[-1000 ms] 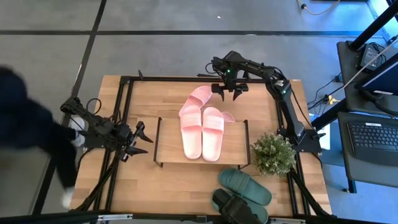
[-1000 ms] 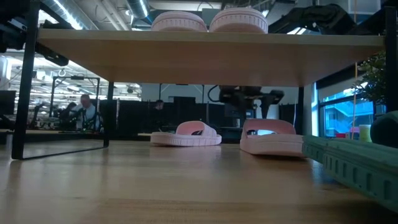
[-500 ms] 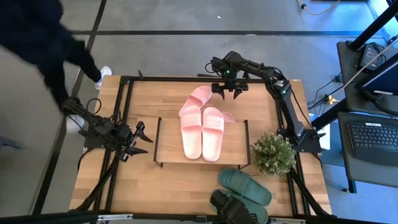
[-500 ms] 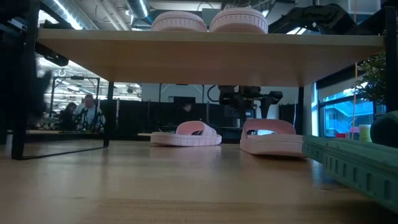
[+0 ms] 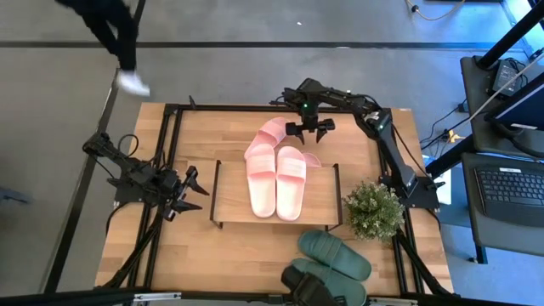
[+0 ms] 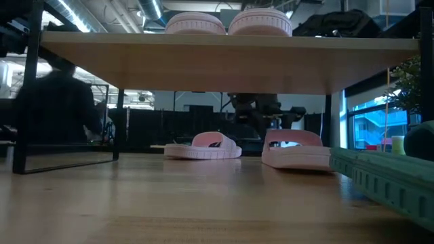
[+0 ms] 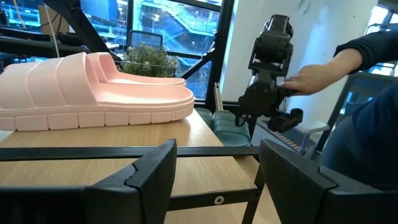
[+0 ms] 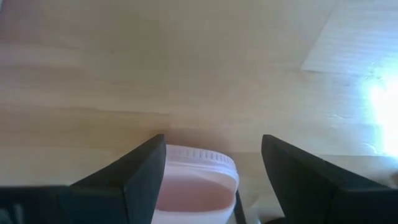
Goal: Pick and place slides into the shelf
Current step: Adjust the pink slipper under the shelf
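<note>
- One pink pair already on top board of shelf, side by side.
- Second pink pair not yet shelved: one pink slide on table behind shelf, its mate close by, largely hidden from above.
- Green pair on table at near edge, next to plant, untouched.
- Roughly a third done, by judgement.
- Right gripper above loose pink slide, fingers spread wide, holding nothing.
- Left gripper parked left of shelf, open, empty.
</note>
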Robot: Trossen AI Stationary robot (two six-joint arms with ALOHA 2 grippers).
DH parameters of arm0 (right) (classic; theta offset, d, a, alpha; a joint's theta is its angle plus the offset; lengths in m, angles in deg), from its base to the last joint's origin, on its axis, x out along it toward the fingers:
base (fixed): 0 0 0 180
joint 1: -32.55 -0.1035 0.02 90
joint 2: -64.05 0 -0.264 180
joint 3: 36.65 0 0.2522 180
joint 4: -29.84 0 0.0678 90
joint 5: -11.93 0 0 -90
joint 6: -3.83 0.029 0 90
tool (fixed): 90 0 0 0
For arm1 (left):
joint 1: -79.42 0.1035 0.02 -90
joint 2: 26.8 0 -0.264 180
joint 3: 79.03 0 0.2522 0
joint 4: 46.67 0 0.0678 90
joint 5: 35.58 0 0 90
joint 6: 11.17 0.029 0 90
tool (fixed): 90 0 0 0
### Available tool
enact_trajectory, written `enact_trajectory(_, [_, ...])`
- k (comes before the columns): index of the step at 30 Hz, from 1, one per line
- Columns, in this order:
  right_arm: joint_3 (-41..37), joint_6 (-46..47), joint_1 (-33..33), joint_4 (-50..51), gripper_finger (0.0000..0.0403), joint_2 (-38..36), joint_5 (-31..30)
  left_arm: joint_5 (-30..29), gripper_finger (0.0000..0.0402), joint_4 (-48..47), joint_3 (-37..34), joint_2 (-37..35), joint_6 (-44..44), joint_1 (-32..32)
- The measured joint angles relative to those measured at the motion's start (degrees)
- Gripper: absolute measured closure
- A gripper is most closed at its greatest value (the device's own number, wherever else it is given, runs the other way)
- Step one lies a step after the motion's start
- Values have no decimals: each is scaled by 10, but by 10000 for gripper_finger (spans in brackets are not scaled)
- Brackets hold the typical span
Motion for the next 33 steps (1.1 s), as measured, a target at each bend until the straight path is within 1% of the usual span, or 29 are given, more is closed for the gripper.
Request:
enact_trajectory(2, [0, -7, -1, 12, 137, 1, -4, 0, 180, 0, 0, 0, 0, 0])
enact_trajectory(6, [0, -7, -3, 24, 137, 1, -40, 0, 180, 0, 0, 0, 0, 0])
enact_trajectory(13, [-2, -7, -4, 18, 137, 1, -52, 0, 180, 0, 0, 0, 2, 0])
enact_trajectory(15, [-17, -7, -4, 5, 137, 0, -51, 0, 180, 0, 0, 0, 2, 0])
enact_trajectory(17, [-40, -9, -4, -3, 137, 1, -40, 0, 180, 0, 0, 0, 2, 0])
enact_trajectory(19, [-67, -10, -7, -25, 137, 0, -16, 0, 180, 0, 0, 0, 2, 0])
enact_trajectory(21, [-84, -11, -10, -46, 137, 1, -11, 0, 180, 0, 0, 0, 2, 0])
enact_trajectory(25, [-80, -12, -18, -49, 137, 1, -5, 0, 180, 0, 0, 0, 2, 0])
enact_trajectory(29, [-73, -8, -25, -36, 137, 0, 27, 0, 180, 0, 0, 0, 6, 0])
enact_trajectory(33, [-73, -7, -37, -6, 137, 0, 30, 0, 180, 0, 0, 0, 5, 0])
